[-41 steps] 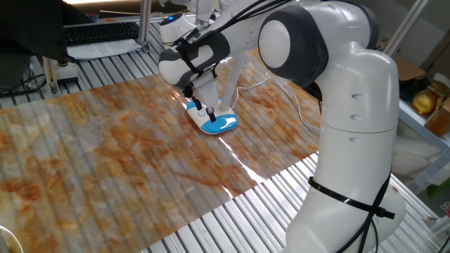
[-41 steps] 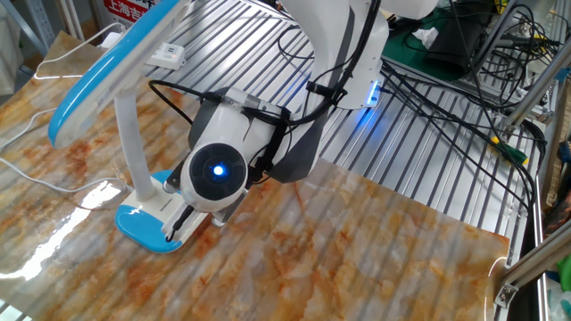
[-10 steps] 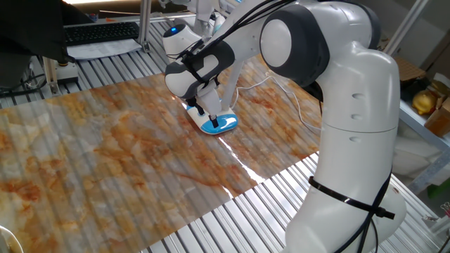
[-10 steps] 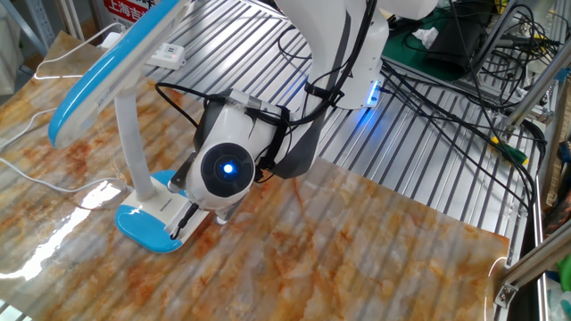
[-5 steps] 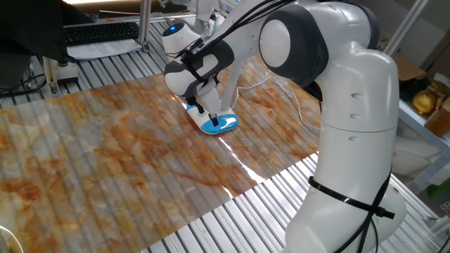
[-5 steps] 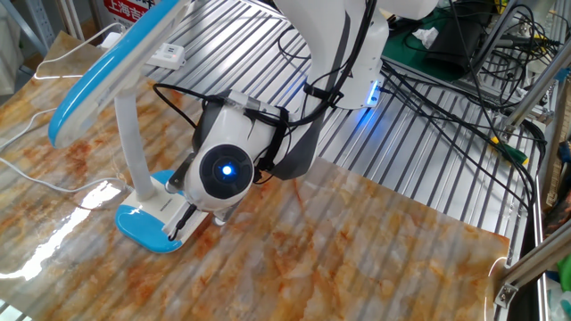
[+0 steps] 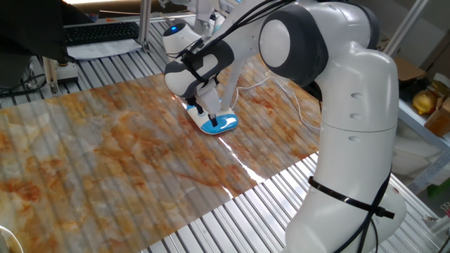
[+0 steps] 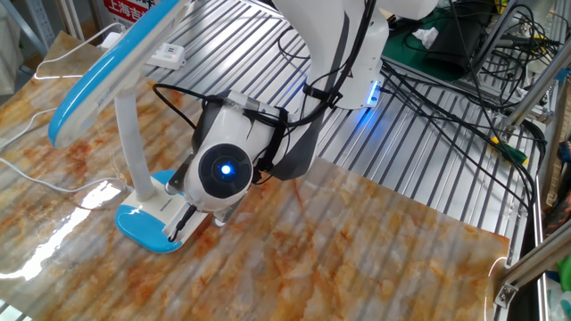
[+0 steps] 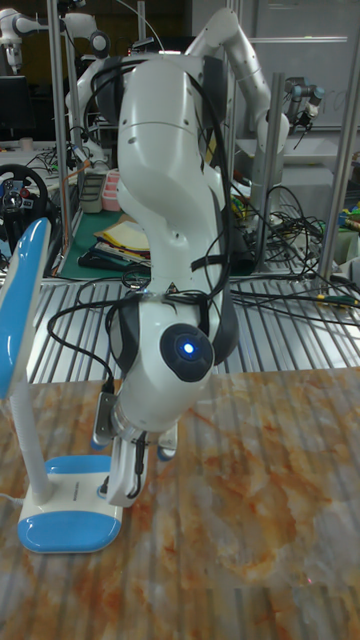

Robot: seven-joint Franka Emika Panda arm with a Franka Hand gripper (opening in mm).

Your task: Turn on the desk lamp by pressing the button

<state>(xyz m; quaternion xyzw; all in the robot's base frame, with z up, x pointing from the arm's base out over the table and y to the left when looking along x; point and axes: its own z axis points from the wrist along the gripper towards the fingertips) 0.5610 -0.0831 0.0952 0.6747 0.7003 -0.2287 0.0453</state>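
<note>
The desk lamp [image 8: 134, 209] is seen standing on the marbled bench [image 7: 105, 161], toward its far right part in one fixed view. Its oval blue-and-white base [image 9: 68, 508] lies flat, and a white stem [image 9: 28, 425] rises from it to a blue-edged head [image 8: 107, 67]. A thin white cord [image 8: 36, 174] is trailed from the lamp across the bench. The gripper [image 8: 181, 227] is lowered onto the base, its fingertips at or just above the top surface; they are parted wide. A blue light [image 8: 221, 169] is lit on the arm's wrist. Dark cables [image 8: 464, 80] are spread over the ribbed metal surface beyond the bench.
</note>
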